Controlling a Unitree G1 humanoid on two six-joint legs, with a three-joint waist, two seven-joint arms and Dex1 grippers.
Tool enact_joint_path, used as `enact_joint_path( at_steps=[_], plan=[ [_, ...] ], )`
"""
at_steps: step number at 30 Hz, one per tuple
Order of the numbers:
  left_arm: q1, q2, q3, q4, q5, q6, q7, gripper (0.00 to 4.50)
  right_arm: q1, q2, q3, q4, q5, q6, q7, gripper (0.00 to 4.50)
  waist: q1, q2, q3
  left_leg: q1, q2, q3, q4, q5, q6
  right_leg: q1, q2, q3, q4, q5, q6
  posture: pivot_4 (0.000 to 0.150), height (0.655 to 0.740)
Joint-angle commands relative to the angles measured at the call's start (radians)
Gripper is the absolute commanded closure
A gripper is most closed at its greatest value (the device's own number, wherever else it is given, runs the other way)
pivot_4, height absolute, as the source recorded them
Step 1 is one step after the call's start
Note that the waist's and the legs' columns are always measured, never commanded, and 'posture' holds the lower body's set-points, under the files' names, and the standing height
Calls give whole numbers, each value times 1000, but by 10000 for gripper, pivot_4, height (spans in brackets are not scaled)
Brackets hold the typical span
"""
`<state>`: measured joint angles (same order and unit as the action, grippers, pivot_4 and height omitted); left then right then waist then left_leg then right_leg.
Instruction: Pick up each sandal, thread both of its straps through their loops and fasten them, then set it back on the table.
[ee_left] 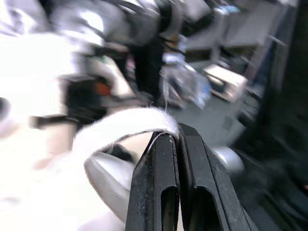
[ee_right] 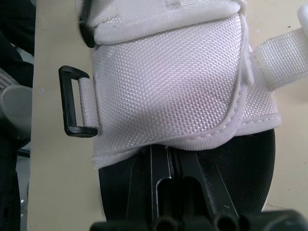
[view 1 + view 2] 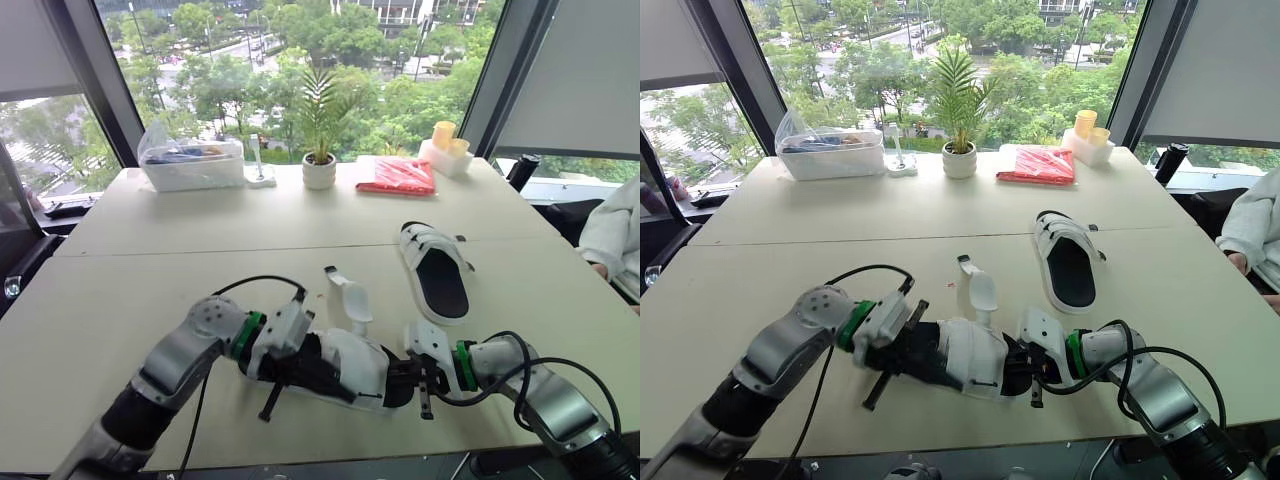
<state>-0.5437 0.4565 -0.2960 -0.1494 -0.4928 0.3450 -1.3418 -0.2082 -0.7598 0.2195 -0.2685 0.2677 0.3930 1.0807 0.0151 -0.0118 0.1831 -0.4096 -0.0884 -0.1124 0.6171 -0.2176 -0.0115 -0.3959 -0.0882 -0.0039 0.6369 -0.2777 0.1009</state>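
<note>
- Holding the near sandal (image 3: pixel 352 365) low over the front edge of the table (image 3: pixel 150 290) takes both arms. The right gripper (image 2: pixel 169 156) is clamped on the black sole at one end, fingers together under the white upper.
- At the other end of the near sandal, the left gripper (image 1: pixel 176 139) is pinched together on the free end of a white strap (image 1: pixel 122 122).
- The step in hand is judged to be threading. Present the strap end flat and square to the black loop (image 2: pixel 77 102) on the near sandal's side, and brace the sole steadily. A twisted or slack end would likely miss the slot.
- Another loose strap (image 3: pixel 350 298) stands up just beyond the near sandal, unfastened.
- The other sandal (image 3: pixel 438 272) lies footbed up, beyond the near sandal and to its right.
- Well beyond the near sandal, by the window:
  - a clear bin (image 3: pixel 190 162) at the left holds blue and dark items, too small to identify;
  - a white pot (image 3: pixel 319 175) holds a small palm;
  - a white tray (image 3: pixel 445 158) at the right holds yellow cups.
</note>
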Motion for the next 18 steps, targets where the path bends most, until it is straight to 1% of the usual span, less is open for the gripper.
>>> enact_joint_path(
  at_steps=[1, 5, 7, 14, 18],
  plan=[
    [-87, -63, 105, 59, -20, -44, 102, 44599, 21, -7, 21, 24, -27, 9, -2, 45000, 0, -1, 0, 0, 0, 0, 1, 0, 0, 0, 0, 0, 0, 0, 0, 1500, 7400],
    [-111, -106, 126, 110, 2, -71, 159, 44599, 20, -10, 25, 29, -29, 1, -5, 45000, 1, -1, 0, 0, -1, 0, 1, 0, 0, 1, 0, 0, 0, 0, 1, 1500, 7400],
    [-104, -109, 126, 126, 8, -76, 159, 44599, 19, -10, 26, 28, -29, 0, -6, 45000, 0, -1, 0, 0, -1, 0, 1, 0, 0, 1, 0, 0, 0, 1, 2, 1500, 7400],
    [-92, -112, 106, 213, 29, -85, 125, 44599, 14, -7, 31, 32, -36, -5, -4, 45000, -2, -1, 0, 0, -1, -1, 1, 0, 0, 1, 0, 0, 0, 1, 2, 1500, 7400],
    [-96, -103, 106, 191, -1, -43, 93, 44599, 9, 1, 27, 29, -33, 1, -15, 45000, -2, -1, 0, 0, -1, -1, 1, 0, 0, 1, 0, 0, 1, 1, 2, 1500, 7400]
  ],
)
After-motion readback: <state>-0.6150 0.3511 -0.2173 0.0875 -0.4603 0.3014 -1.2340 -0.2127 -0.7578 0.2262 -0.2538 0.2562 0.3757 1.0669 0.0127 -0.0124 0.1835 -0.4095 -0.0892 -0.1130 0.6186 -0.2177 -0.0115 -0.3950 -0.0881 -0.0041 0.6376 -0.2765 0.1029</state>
